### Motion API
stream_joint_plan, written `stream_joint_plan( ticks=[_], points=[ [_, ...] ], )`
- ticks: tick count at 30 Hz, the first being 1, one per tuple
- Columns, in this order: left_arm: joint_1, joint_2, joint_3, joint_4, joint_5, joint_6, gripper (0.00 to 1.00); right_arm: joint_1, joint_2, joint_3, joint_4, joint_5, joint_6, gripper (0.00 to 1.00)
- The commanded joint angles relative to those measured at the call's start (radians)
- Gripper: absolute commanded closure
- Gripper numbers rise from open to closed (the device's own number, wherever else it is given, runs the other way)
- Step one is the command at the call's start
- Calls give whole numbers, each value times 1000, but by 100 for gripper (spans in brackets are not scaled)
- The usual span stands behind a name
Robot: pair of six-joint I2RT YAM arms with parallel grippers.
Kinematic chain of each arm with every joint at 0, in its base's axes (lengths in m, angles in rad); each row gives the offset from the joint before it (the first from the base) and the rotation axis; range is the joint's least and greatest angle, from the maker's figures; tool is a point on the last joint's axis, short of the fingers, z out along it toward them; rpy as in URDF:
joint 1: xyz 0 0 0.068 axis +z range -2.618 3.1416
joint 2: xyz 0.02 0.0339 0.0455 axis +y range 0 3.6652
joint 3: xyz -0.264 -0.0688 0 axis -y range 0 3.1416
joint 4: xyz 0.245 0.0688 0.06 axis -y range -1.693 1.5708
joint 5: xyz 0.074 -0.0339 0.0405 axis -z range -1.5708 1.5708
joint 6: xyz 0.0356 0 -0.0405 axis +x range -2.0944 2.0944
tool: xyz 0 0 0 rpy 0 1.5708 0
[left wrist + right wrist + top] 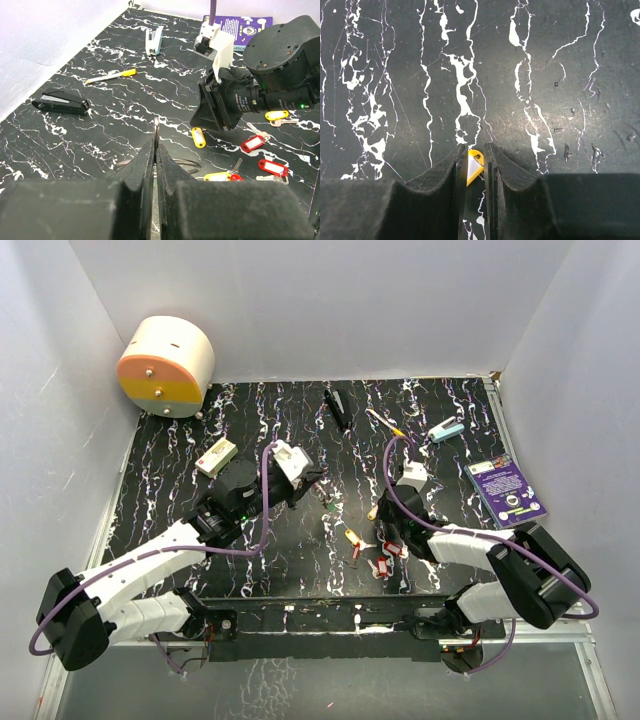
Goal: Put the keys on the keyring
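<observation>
Left wrist view, purple card (250, 27) text unreadable, L gripper (156, 146) pinching keyring (157, 127)

Robot laboratory cell: white panel walls (330, 300) enclosing black white-veined marble-pattern tabletop (170, 490); white-and-black cabled left arm (150, 568) and right arm (468, 540) bolted at tabletop's near edge.

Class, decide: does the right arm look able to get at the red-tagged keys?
Probably yes: the red-tagged keys lie uncovered on the table beside the right fingers, which straddle a yellow key.

The left arm (140, 575) and right arm (460, 540) have white shells, black joints. Purple cables (262, 495) trail both. Fingers (430, 205) are black, scalloped.
</observation>
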Motion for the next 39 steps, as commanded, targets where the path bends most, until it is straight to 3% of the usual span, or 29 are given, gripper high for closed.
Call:
stream_joint_plan(
  ticks=[1,15,28,39],
  points=[
    [4,-37,-11,55,11,-6,100,11,30,-10,128,-12,-27,74],
    [9,-38,-27,74,5,-8,100,12,132,-16,206,5,-31,74],
    [12,-37,-32,77,11,-8,100,20,66,-73,260,68,-27,73],
    [13,-35,-31,68,9,-11,100,24,104,-57,317,74,-33,73]
  ],
)
